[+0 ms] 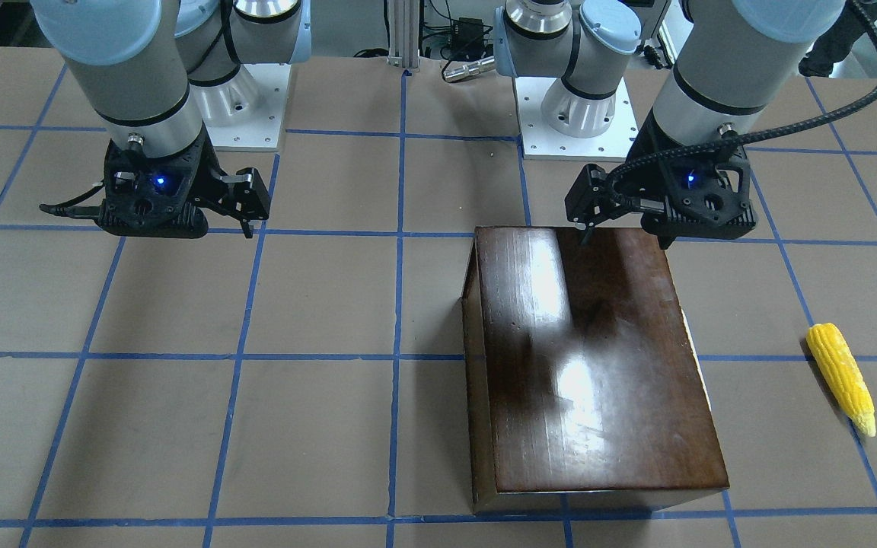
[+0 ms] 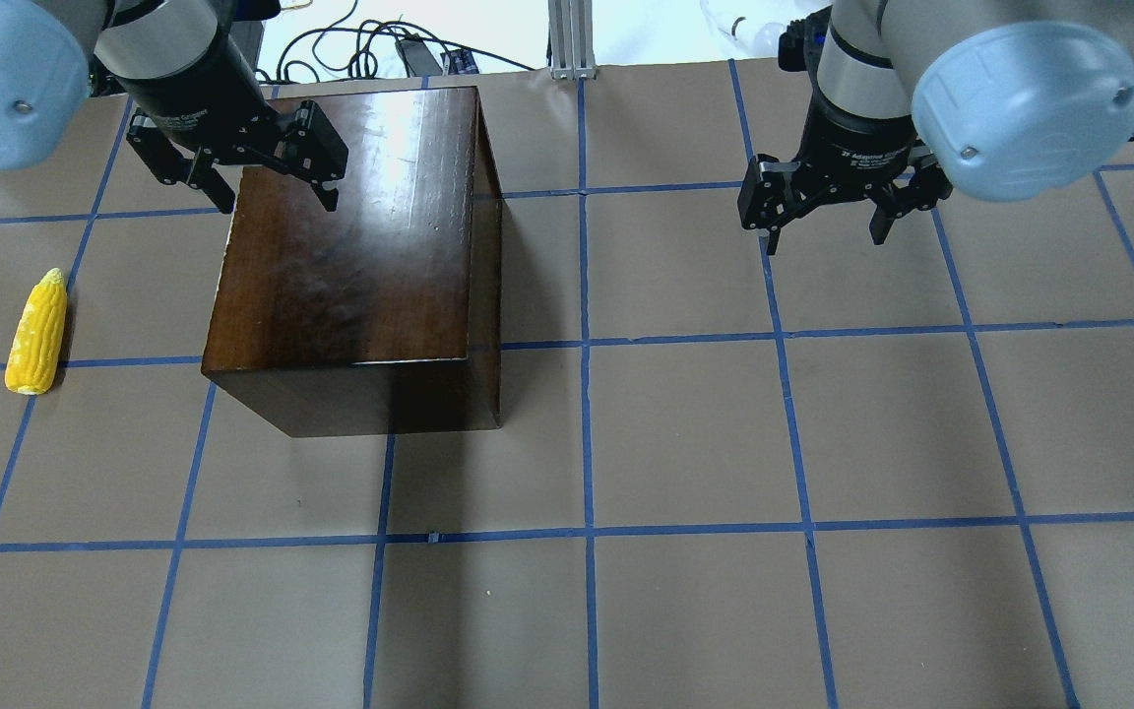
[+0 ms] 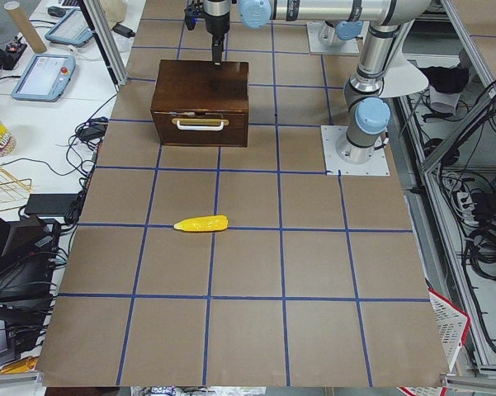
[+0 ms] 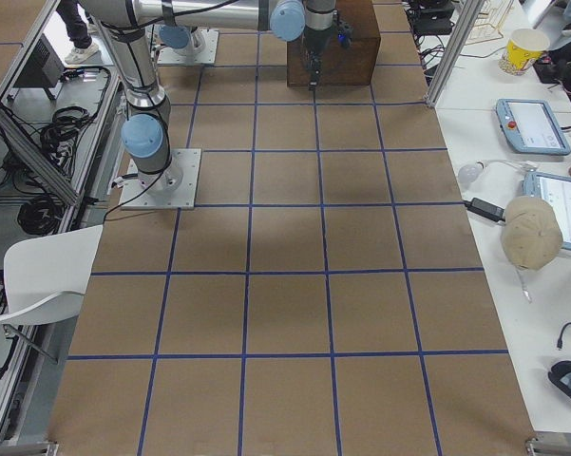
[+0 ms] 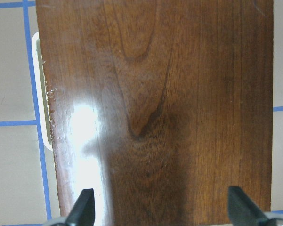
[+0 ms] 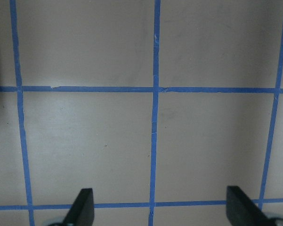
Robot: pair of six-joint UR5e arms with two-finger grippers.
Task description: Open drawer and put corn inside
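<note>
Items listed left to right as in the overhead view; clock bearings are taken from the box in that view.

1. Corn (image 2: 36, 333). Yellow cob lying flat on the table (image 2: 724, 443) at 9 o'clock, well apart from the box. The pale tip points to about 12 o'clock. Nothing touches it.

2. Left gripper (image 2: 278, 199). Hangs above the box top near its 11 o'clock corner. The fingers point down and are spread wide, with nothing between them. In the left wrist view both fingertips (image 5: 83, 207) frame bare glossy wood below. Whether they touch the top cannot be told.

3. Box (image 2: 350, 246). Glossy dark-brown wood standing on the table left of centre, with lamp glare on its top.

4. Drawer (image 3: 200, 129). Set in the box face that looks toward 9 o'clock, the corn's side. It is pushed in flush with that face. It carries a pale bar handle (image 3: 200, 124), which shows as a thin light strip at the box edge in the left wrist view.

5. Right gripper (image 2: 825, 236). At 3 o'clock, well apart from the box, above bare table and blue grid tape. The fingers are parted and hold nothing.
</note>
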